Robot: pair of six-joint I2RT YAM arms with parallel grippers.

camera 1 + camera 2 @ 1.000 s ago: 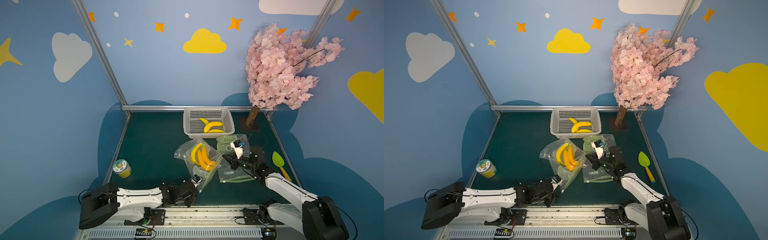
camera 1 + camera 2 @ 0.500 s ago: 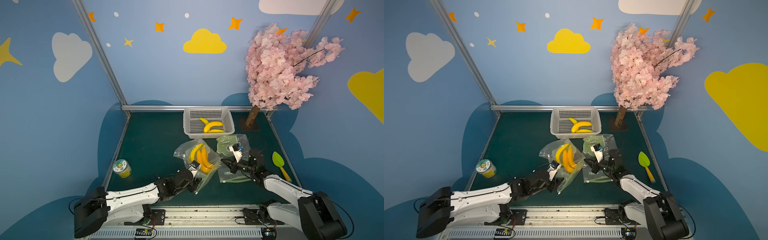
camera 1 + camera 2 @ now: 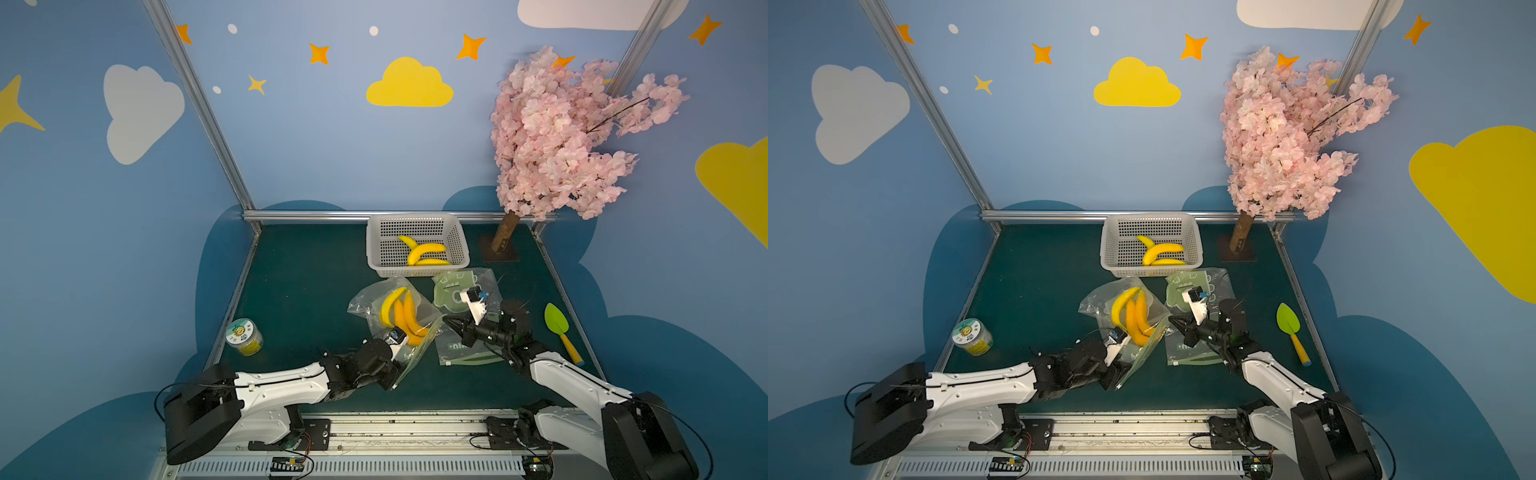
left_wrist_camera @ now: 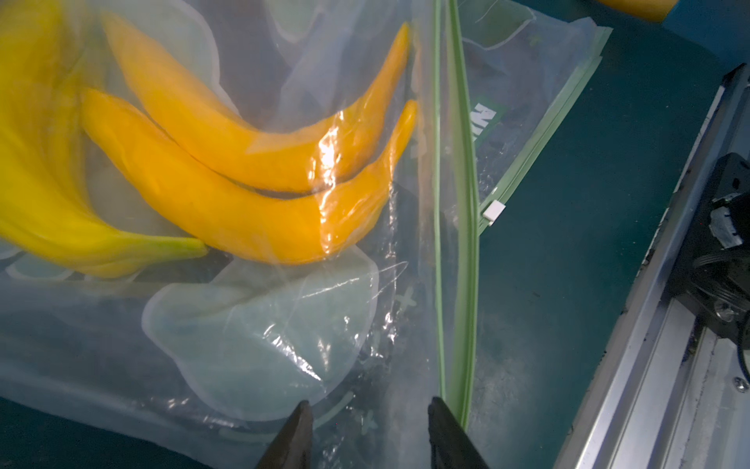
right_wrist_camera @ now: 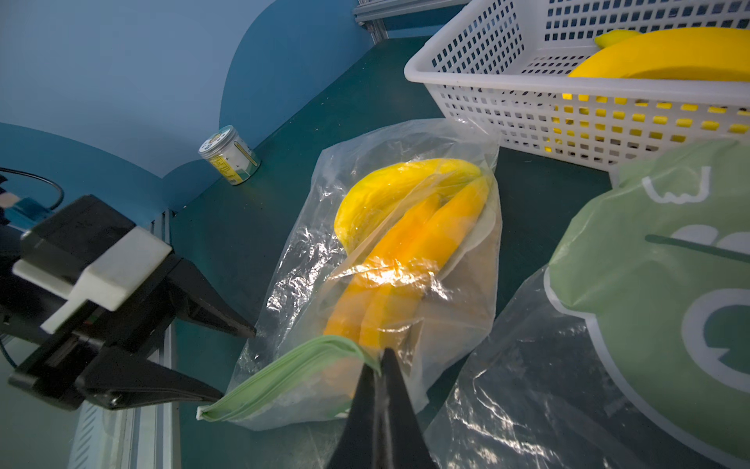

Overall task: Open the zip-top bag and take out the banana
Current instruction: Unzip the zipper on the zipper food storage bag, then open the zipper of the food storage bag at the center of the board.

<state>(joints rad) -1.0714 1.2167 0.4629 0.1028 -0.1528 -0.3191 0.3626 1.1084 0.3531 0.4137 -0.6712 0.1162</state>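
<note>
A dark green worktop (image 3: 299, 291) fills the floor of the blue booth. At its far right corner stands a pink artificial blossom tree (image 3: 557, 137). Against the back rail sits a white perforated plastic basket (image 3: 384, 253) with yellow bananas (image 3: 426, 249) lying in it.

Just in front of the basket, near the middle of the worktop, lies the clear zip-top bag (image 3: 365, 299). Three yellow-orange bananas (image 3: 401, 316) are inside it, side by side, their tips towards the pale green zip strip (image 4: 454, 243) on the edge nearest the robot. I can't tell whether that strip has parted anywhere. Beside it on the right, touching it, lies a second clear bag with a green printed panel (image 3: 453, 291), flat on the worktop.

The right gripper (image 5: 383, 355) has its jaws pressed together on the corner of the banana bag, right at the end of the zip strip. The left gripper (image 4: 368, 402) is at the other end of that edge. Its two black fingers (image 4: 300, 426) stand apart with bag film lying between them, one finger just beside the zip strip.

Near the right edge lies a small green plastic trowel with a yellow handle (image 3: 557, 322). Over by the left edge stands a small clear jar with a yellow label (image 3: 244, 336), well apart from the bags.
</note>
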